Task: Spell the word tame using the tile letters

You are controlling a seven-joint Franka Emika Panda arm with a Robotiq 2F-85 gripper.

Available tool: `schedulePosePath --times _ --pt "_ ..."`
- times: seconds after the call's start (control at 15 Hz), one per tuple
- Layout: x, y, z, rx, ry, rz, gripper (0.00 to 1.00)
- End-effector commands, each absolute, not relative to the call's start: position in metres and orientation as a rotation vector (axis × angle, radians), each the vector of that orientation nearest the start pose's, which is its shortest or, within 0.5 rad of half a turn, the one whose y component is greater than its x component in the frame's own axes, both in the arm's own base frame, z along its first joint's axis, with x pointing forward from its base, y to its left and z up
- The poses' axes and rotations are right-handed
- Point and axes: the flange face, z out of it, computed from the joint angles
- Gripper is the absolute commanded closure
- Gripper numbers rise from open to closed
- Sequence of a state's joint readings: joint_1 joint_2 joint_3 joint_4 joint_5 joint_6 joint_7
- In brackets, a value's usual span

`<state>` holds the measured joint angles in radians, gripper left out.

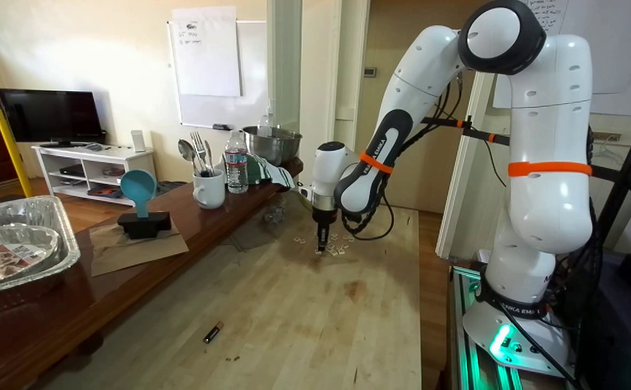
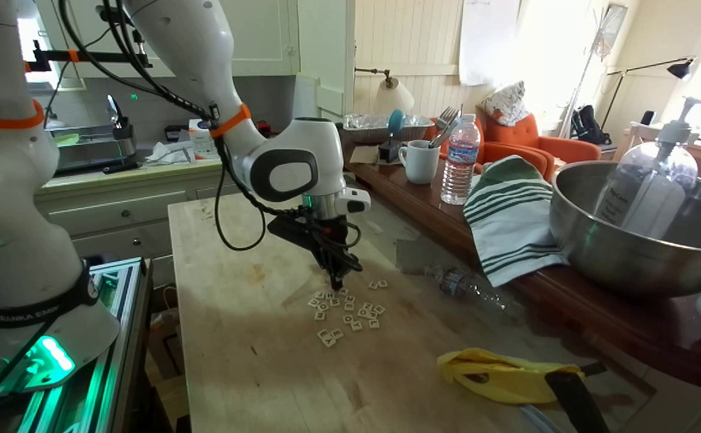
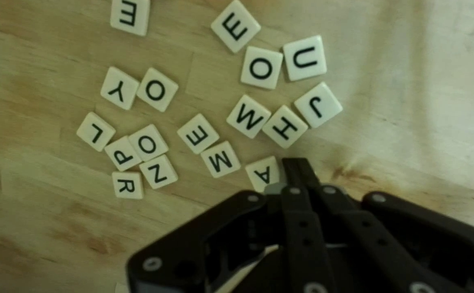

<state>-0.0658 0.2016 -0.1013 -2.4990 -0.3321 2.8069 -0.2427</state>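
Tile A (image 3: 263, 173) (face up) lies just beside the hand (image 3: 300, 171).

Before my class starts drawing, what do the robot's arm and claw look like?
The arm is white and rounded, with orange bands, black cables, FRANKA EMIKA lettering and a green light on its base. The claw is black, with slim fingers, angular links and pale round fasteners.

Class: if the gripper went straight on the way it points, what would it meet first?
Probably the tabletop just beside the A tile, perhaps that tile's edge; the gripper points down, but depth is unclear.
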Motion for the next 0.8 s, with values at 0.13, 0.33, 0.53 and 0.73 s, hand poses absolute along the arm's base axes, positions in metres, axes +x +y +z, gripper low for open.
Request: schedulePosePath --times 0.13,0.33,0.53,0.73 --pt "0.484 -0.056 0.205 -3.215 -0.609 -0.123 1.00" --pt "0.487 -0.041 0.203 -3.190 -0.581 -0.105 1.00" --pt "0.490 -0.031 0.204 -3.179 -0.548 -0.103 1.00" --pt "0.490 -0.026 0.214 -3.172 -0.503 -0.112 1.00"
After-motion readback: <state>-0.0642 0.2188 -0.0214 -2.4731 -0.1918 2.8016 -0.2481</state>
